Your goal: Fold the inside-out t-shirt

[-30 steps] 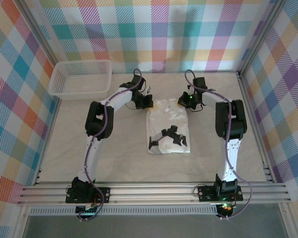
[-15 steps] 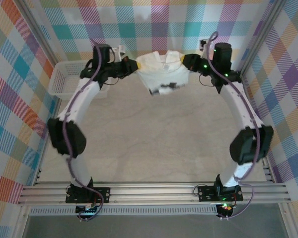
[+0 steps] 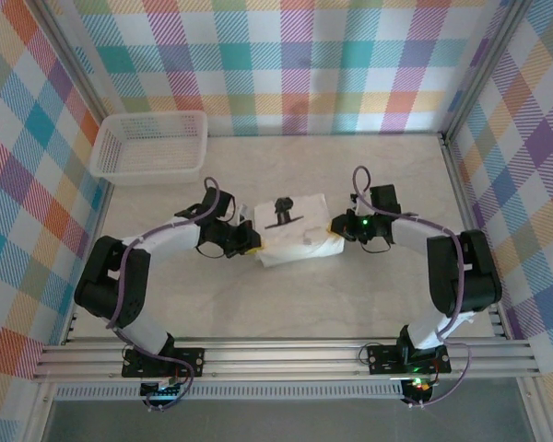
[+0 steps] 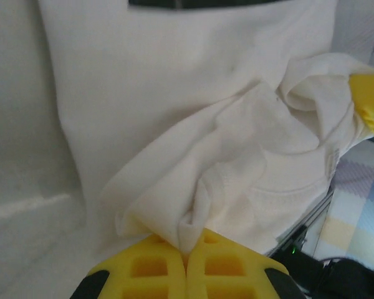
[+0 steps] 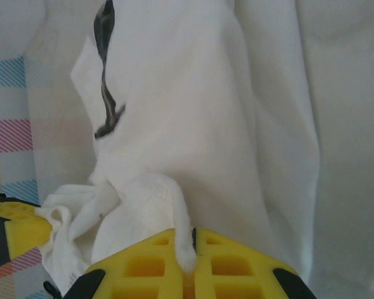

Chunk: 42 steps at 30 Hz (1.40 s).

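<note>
The inside-out t-shirt (image 3: 295, 238) is found near the middle of the table (image 3: 258, 308), gathered into a compact white bundle and stretched between the two arms' claws. The left gripper (image 4: 187, 246) is seen pressed together on a bunched fold of the white fabric at the bundle's left end, the cloth being pinched between its yellow fingers (image 4: 149, 268). The right gripper (image 5: 186, 249) is likewise closed on a thin ridge of fabric at the bundle's right end, the cloth being nipped between its yellow pads (image 5: 143, 268). A black print (image 3: 283, 210) is shown on the part of the shirt turned toward the far edge of the table, and it is seen as a dark streak in the right wrist view. Whether the bundle lies on the table or is held just above it cannot be told. A white mesh basket (image 3: 149, 145) is placed at the far left corner of the table, well apart from the shirt.
</note>
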Each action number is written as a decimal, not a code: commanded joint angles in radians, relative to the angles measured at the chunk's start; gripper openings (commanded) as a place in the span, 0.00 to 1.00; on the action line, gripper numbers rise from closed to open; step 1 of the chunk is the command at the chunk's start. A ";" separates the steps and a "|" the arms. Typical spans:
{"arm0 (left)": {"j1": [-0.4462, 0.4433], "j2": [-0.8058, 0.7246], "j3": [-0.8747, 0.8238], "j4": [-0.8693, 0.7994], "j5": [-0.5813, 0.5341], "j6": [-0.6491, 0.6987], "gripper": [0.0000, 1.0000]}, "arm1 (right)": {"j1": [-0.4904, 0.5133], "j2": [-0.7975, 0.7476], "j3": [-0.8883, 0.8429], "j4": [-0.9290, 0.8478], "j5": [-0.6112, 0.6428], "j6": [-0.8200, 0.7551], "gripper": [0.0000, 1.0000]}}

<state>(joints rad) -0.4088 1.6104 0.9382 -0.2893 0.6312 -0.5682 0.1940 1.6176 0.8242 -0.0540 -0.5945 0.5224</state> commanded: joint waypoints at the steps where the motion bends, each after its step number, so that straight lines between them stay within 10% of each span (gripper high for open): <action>1: -0.001 -0.106 0.032 0.020 -0.044 0.024 0.00 | -0.001 -0.135 0.038 0.052 -0.012 0.010 0.00; 20: 0.031 0.336 0.352 0.118 -0.429 0.112 0.00 | 0.002 0.347 0.478 -0.030 0.099 -0.059 0.06; 23: 0.033 0.329 0.345 0.134 -0.419 0.088 0.22 | 0.000 0.352 0.543 -0.098 0.094 -0.068 0.37; 30: 0.057 0.104 0.245 0.109 -0.438 0.077 0.54 | -0.005 0.173 0.519 -0.210 0.211 -0.097 0.73; 42: 0.037 -0.030 0.022 0.140 -0.361 -0.026 0.67 | 0.118 0.181 0.200 -0.099 0.352 0.016 0.62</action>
<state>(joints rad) -0.3653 1.5700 0.9760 -0.1619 0.2508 -0.5571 0.2863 1.7500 1.0348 -0.1692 -0.2947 0.5163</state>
